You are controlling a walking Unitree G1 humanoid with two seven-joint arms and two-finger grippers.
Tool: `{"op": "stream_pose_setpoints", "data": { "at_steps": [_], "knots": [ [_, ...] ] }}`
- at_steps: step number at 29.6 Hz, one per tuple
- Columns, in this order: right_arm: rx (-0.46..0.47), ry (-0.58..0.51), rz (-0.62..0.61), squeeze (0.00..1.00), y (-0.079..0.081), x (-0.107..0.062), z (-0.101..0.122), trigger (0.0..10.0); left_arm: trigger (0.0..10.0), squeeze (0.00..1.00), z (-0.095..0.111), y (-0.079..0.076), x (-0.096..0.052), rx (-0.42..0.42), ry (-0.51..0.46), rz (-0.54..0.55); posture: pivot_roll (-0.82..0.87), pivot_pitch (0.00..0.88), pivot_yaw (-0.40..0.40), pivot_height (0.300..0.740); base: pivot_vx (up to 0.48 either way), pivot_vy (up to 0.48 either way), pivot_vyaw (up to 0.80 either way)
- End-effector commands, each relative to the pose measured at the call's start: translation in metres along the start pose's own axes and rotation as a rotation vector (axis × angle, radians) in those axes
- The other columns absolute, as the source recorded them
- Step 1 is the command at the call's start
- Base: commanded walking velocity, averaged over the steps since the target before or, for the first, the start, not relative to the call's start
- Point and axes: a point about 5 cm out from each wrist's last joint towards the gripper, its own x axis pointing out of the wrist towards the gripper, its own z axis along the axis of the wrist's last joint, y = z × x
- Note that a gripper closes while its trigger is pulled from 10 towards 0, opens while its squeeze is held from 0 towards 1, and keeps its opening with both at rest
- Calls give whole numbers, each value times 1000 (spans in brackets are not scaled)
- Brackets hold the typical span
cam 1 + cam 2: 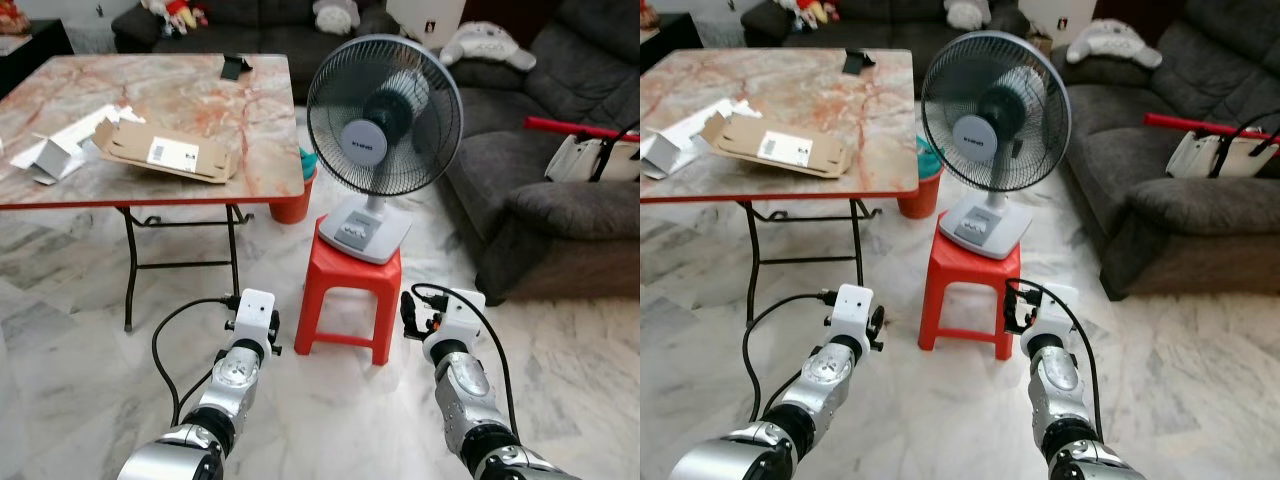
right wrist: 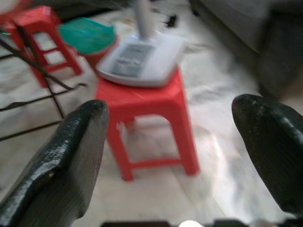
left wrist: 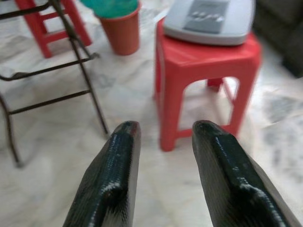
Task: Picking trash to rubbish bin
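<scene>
A flattened brown cardboard box (image 1: 165, 150) and a white carton (image 1: 60, 152) lie on the marble-topped folding table (image 1: 250, 110). An orange rubbish bin (image 1: 293, 203) with a teal liner stands on the floor behind the table's right corner, partly hidden by the tabletop and the fan. Both arms are held low over the floor in front of the red stool. My left gripper (image 3: 163, 128) is open with nothing between its fingers and faces the stool and the bin (image 3: 118, 29). My right gripper (image 2: 170, 106) is wide open and empty, facing the stool.
A grey table fan (image 1: 382, 115) stands on the red plastic stool (image 1: 350, 285) straight ahead. Dark grey sofas (image 1: 560, 200) line the right and the back; a white bag (image 1: 590, 158) rests on one. A second red stool (image 3: 40, 23) stands beyond the table's black legs (image 1: 128, 265).
</scene>
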Motion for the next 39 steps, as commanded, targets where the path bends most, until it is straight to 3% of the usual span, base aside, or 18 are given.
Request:
{"op": "stream_pose_setpoints", "data": {
  "at_steps": [1,8,14,20,29,36,39],
  "knots": [
    [16,-28,-1,0,3,3,6,10000,10000,0,3,3,1,23,-8,7,-163,0,-13,740,0,371,0],
    [31,-81,12,0,4,8,21,10000,10000,0,10,7,4,22,-35,16,-153,11,-7,740,0,367,0],
    [28,-157,51,0,14,18,46,10000,10000,0,18,8,6,21,-58,21,-156,17,-3,740,0,364,0],
    [13,-185,68,0,19,20,53,10000,10000,0,25,7,9,30,-85,20,-153,19,-2,740,0,362,74],
    [8,-212,97,0,25,19,57,10000,10000,0,45,8,14,48,-151,26,-155,27,1,740,0,359,782],
    [21,-215,107,0,29,19,58,10000,10000,0,48,8,14,56,-165,23,-152,30,7,740,0,191,525],
    [20,-237,133,0,36,19,62,10000,10000,0,47,4,15,102,-144,-3,-150,27,11,740,0,0,0]
  ]
}}
